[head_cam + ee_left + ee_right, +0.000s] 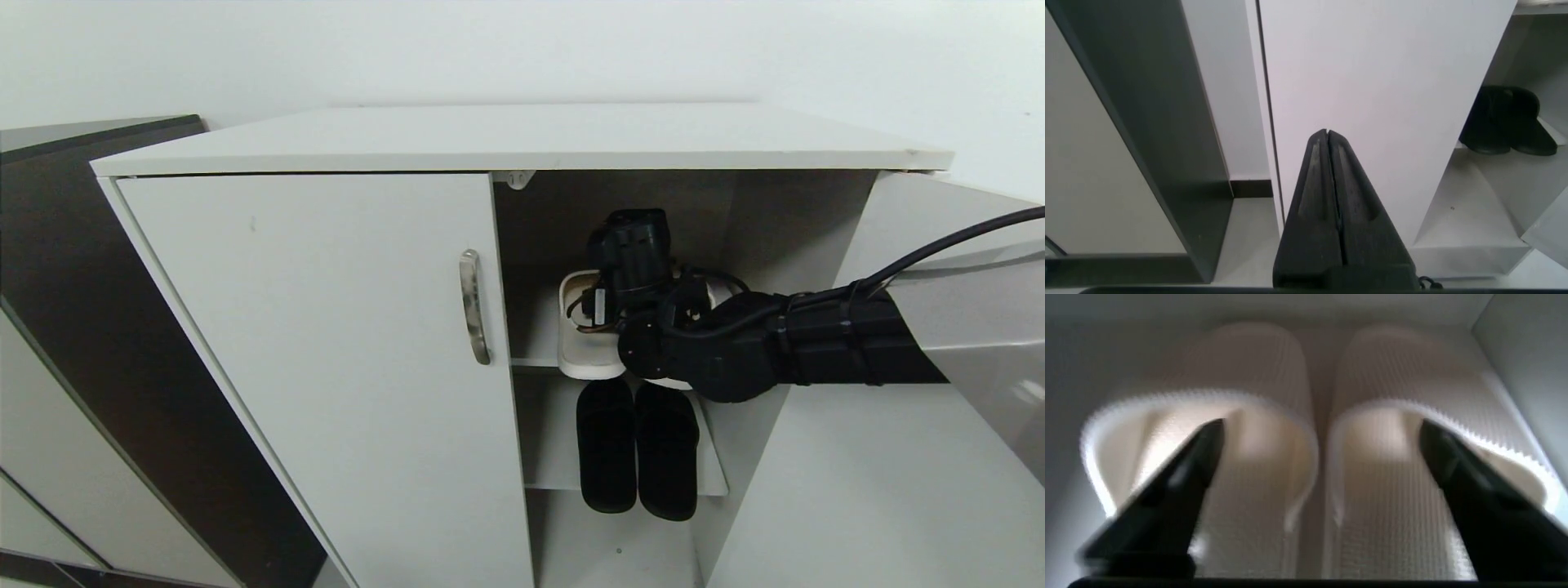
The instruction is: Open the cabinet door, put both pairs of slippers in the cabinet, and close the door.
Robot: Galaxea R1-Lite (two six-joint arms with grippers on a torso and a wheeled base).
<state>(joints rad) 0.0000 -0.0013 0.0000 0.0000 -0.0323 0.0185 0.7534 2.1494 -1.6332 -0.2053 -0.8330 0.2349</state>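
Your left gripper (1327, 135) hangs nearest you, outside the white laminate cabinet (522, 135), low in front of its closed left door (326, 367); its fingers are pressed together on nothing. The cabinet's right door (939, 245) stands swung wide, so I'd count the opening step as done. Just inside, the pair of black foam slippers (637, 449) lies side by side on the cabinet's lower shelf, one end overhanging the front edge; that pair is stowed. Above it, the pair of white textured slippers (584, 351) rests on the cabinet's upper shelf, also in place by the look of it. Deepest in, your right gripper (1320, 431) sits over that white pair with its fingers (1184, 482) spread wide, one above each slipper. You cannot tell whether they touch the straps, but they clamp nothing. What remains, I judge, is drawing that arm out and shutting the right door.
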